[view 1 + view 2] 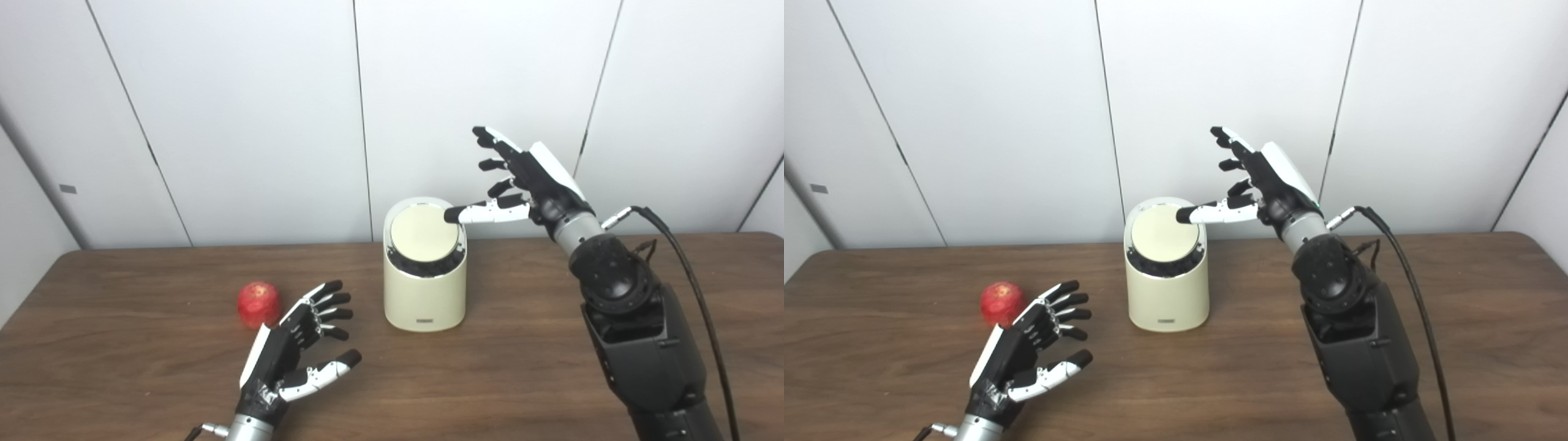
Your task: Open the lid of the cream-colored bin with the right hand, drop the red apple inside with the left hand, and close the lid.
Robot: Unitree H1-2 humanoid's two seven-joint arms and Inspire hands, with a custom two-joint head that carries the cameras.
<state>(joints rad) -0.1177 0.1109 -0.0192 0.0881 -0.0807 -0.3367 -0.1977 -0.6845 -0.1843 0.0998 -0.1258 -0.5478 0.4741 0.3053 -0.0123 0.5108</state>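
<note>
The cream-colored bin [424, 294] stands upright mid-table. Its round lid [424, 233] is tilted, its near edge sunk, showing a dark gap in front. My right hand [520, 177] is open above and right of the bin, fingers spread, thumb tip hovering above the lid's right part. The red apple [259, 304] lies on the table left of the bin. My left hand [294, 346] is open and empty just right of the apple, fingers apart, not touching it.
The brown wooden table [490, 367] extends to a white panelled wall [245, 122] behind. A black cable [686, 269] runs from my right wrist down the right side.
</note>
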